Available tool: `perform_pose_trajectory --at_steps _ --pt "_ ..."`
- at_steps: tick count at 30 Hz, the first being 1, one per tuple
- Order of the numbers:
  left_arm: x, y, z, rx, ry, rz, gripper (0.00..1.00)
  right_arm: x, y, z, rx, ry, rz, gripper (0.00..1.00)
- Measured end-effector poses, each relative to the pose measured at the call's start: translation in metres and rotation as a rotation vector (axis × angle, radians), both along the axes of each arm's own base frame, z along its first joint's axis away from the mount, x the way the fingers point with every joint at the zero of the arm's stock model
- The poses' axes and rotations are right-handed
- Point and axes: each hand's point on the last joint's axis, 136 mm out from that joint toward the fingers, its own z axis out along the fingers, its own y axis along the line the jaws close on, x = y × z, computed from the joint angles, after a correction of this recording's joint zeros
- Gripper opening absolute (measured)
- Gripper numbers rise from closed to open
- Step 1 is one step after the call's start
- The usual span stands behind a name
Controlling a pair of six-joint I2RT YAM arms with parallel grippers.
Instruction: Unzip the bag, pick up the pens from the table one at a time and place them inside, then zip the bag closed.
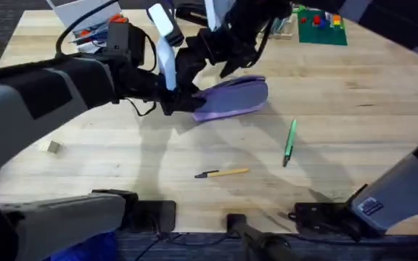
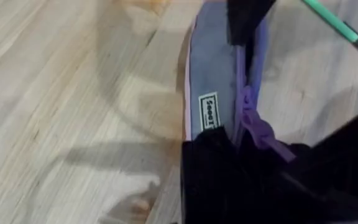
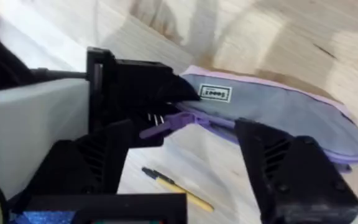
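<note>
Broad plank table (image 1: 354, 94) under everything, pale and grained. Two dark arms across it, the left arm (image 1: 49, 83) large and blurred from the near left toward the middle, the right arm (image 1: 231, 36) coming in from the far side of the bag. Lilac and grey bag (image 1: 232, 98) lying flat a little beyond the table's middle, long axis running left to right, small white label (image 3: 215, 93) on its grey side. Left gripper (image 1: 171, 101) at the bag's left end, jaws closed on that end of the bag, black fingers (image 2: 216, 168) pressed on the fabric either side of the zip line in the left wrist view, purple zip pull (image 2: 263, 132) lying just by them. Right gripper (image 1: 232, 67) above the bag's far edge, jaws parted and holding nothing, one finger (image 3: 291, 171) touching or just over the bag, cannot tell which. Zip mostly open as far as visible. Green pen (image 1: 289, 142) on the table, right of and nearer than the bag, pointing near to far. Yellow pen (image 1: 223, 172) nearer still, well apart from the bag, lying left to right, black tip to the left. Small pale block (image 1: 49, 147) at the near left.
</note>
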Motion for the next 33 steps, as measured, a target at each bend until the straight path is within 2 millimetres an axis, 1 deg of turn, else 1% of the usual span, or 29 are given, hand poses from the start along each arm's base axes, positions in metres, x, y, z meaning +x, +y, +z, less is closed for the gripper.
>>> perform_pose_trajectory --at_steps 1,3,10,19,23,25,26,27,29,30,31,32,33 --pt "0.000 0.000 0.000 0.001 0.000 0.000 0.042 0.000 -0.002 -0.001 -0.009 -0.001 -0.004 0.987" --pt "0.000 0.000 0.000 0.002 -0.001 0.000 0.041 0.000 -0.004 -0.001 -0.022 -0.003 -0.007 0.994" --pt "0.000 0.000 -0.001 0.006 -0.001 0.000 0.041 -0.003 -0.007 -0.003 -0.037 0.008 -0.007 0.995" --pt "0.000 -0.001 -0.001 0.014 -0.006 -0.004 0.041 0.000 -0.010 -0.002 -0.029 0.014 -0.017 0.996" --pt "0.000 -0.002 -0.002 0.018 -0.007 -0.007 0.042 0.003 -0.020 0.007 -0.040 -0.014 -0.038 0.995" --pt "0.000 -0.002 -0.002 0.019 -0.008 -0.006 0.070 0.004 -0.029 0.017 -0.050 -0.044 -0.056 0.995" --pt "0.000 -0.002 -0.002 0.019 -0.010 -0.007 0.136 0.005 -0.035 0.024 -0.054 -0.064 -0.068 0.995" --pt "0.000 -0.003 -0.001 0.017 -0.010 -0.008 0.245 0.006 -0.041 0.031 -0.058 -0.083 -0.081 0.996" --pt "0.000 -0.004 -0.001 0.015 -0.012 -0.013 0.532 0.008 -0.053 0.042 -0.065 -0.115 -0.108 0.996" --pt "0.000 -0.005 -0.001 0.015 -0.011 -0.015 0.706 0.009 -0.058 0.047 -0.065 -0.127 -0.121 0.996" --pt "-0.001 -0.006 -0.001 0.015 -0.011 -0.017 0.855 0.011 -0.063 0.051 -0.067 -0.137 -0.133 0.996" --pt "-0.001 -0.006 -0.001 0.014 -0.007 -0.016 0.956 0.013 -0.068 0.054 -0.067 -0.145 -0.145 0.996" --pt "-0.001 -0.006 -0.001 0.014 -0.008 -0.017 0.982 0.015 -0.072 0.056 -0.070 -0.151 -0.157 0.996"
